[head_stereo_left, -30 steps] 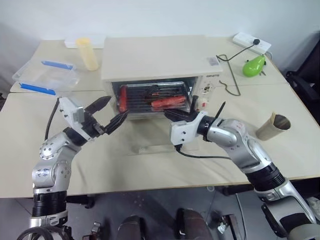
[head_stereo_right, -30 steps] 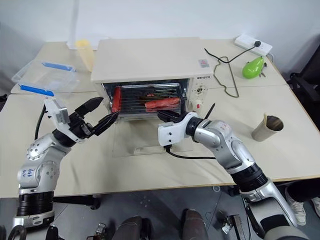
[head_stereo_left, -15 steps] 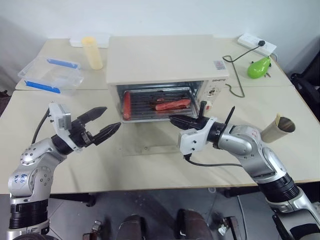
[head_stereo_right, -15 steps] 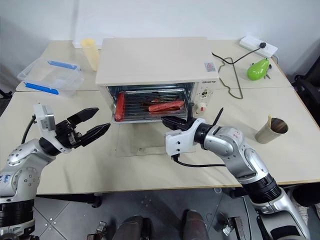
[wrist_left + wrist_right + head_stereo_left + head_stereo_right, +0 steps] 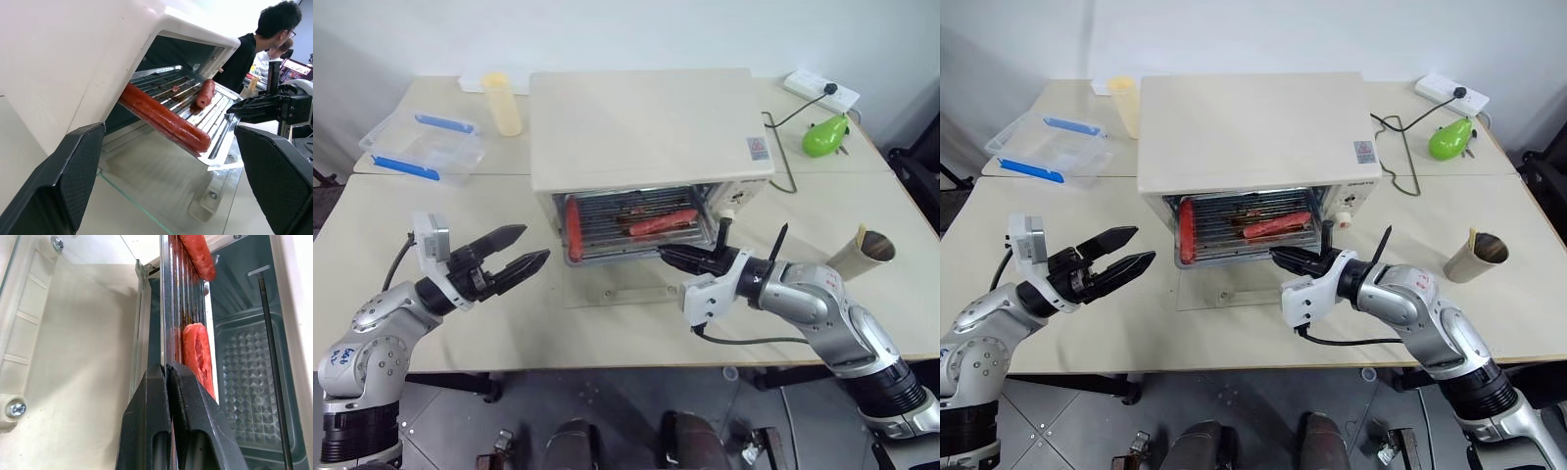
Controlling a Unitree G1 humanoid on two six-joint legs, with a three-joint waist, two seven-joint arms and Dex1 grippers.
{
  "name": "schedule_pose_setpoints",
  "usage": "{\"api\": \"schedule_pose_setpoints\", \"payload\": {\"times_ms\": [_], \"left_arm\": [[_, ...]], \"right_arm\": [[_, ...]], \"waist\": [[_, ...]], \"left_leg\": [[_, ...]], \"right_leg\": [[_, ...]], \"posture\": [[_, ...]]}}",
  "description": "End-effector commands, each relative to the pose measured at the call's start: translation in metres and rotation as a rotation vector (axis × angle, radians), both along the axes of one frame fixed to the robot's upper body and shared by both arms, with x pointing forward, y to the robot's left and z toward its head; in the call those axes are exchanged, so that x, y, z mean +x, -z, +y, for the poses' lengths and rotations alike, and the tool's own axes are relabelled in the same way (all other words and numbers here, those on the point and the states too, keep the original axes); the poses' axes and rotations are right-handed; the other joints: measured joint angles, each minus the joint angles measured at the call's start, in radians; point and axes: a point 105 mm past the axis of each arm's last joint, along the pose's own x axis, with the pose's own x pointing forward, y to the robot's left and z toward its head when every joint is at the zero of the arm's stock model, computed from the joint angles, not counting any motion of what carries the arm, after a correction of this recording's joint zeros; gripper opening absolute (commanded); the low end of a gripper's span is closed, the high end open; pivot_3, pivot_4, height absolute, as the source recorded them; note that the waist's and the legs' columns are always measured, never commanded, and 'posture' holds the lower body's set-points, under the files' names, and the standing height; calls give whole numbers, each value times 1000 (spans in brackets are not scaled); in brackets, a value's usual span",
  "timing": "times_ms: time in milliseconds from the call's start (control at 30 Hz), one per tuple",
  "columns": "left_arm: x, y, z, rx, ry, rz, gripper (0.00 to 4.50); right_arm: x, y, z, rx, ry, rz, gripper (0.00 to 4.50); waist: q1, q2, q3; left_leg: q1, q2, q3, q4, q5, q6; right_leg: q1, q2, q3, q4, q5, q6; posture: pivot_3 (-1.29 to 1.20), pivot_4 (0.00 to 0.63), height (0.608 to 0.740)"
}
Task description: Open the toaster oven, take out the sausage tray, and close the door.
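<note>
We're pulling the sausage tray (image 5: 636,227) out of the toaster oven (image 5: 646,132); the door (image 5: 626,291) is lying open flat on the table (image 5: 509,323). Right gripper (image 5: 168,369) fingers are pinched shut on the tray's front rim. Left gripper (image 5: 514,262) is hovering beside the oven, fingers wide. Next we're probably sliding the tray clear, left supporting.

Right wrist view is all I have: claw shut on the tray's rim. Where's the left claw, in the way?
Observer: No. The left claw hangs open off the toaster oven's left front corner, apart from the sausage tray.
Operator: Door fully down?
Observer: Yes, the door lies flat on the table, under the right claw.
Operator: What's at the tray's left end?
Observer: One long sausage lies along that end.
</note>
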Motion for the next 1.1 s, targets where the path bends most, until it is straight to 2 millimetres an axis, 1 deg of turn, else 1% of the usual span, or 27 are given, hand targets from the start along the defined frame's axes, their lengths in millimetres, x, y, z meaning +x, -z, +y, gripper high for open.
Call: {"api": "schedule_pose_setpoints", "payload": {"times_ms": [33, 200, 333, 500, 767, 867, 967, 1100], "left_arm": [[-6, -19, -17, -12, 84, -74, 4500], [-3, -22, -20, -11, 91, -93, 4500], [9, -30, -24, -26, 81, -145, 4500], [21, -41, -24, -36, 61, -206, 4500], [47, -45, -25, -23, 13, -256, 4500], [49, -45, -25, -28, 24, -257, 4500], [51, -43, -25, -27, 30, -255, 4500], [49, -40, -24, -38, 35, -236, 4500]], "right_arm": [[5, -30, 1, 41, -5, -100, 32], [9, -34, 3, 37, -14, -108, 32], [9, -33, 6, 39, -26, -103, 32], [9, -26, 4, 23, -20, -76, 32], [6, -19, -4, 7, -11, -53, 32], [4, -18, -7, 3, -4, -50, 32], [1, -15, -15, -1, 26, -42, 32], [-11, -10, -19, 17, 38, -19, 32]], "waist": [[1, 0, 0], [4, 0, 0], [4, 0, 0], [2, 0, 0], [5, 0, 0], [4, 0, 0], [6, 0, 0], [7, 0, 0]], "left_leg": [[0, 0, 0, 0, 0, 0], [0, 0, -1, -2, 0, 0], [0, 0, 0, -2, 0, 0], [0, 0, 0, -1, 0, 0], [-1, -1, 1, -1, 0, 0], [-1, -1, 2, 0, 0, 0], [-1, 0, 2, 1, 0, 0], [-1, 0, 1, 2, 0, 0]], "right_leg": [[0, 0, 0, 0, 0, 0], [-1, 0, -1, 0, 0, 0], [-1, 0, -1, 0, 0, 0], [-1, 0, -1, 0, 0, 0], [-1, 0, -2, 0, 0, 0], [0, 0, -3, 0, 0, 0], [0, 1, -2, 1, 0, 0], [2, 0, -4, 1, 0, 0]], "posture": [[0, 150, 740], [0, 150, 740], [0, 150, 740], [0, 150, 740], [0, 150, 740], [0, 150, 740], [0, 150, 740], [0, 150, 740]]}}
